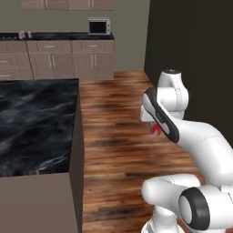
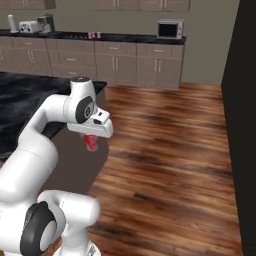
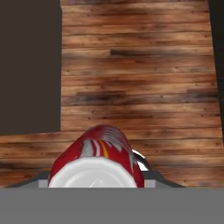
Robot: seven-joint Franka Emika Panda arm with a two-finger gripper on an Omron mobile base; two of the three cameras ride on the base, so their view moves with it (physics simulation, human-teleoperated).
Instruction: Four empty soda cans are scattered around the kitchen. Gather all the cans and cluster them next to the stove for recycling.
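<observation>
The end effector [image 3: 94, 177] grips the red soda can [image 3: 97, 155] between its fingers, above the wooden floor [image 3: 140, 78].

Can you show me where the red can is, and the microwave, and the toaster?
red soda can [image 3: 98, 151]: hand view, on its painted side, just above the silver top.
microwave [image 2: 170, 29]: right base view, on its dark door.
toaster [image 2: 28, 26]: right base view, on its pale body, far counter.

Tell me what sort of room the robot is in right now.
A kitchen, by the look of it: a microwave on a long counter over cabinets, and a dark marble island on wood flooring.
</observation>
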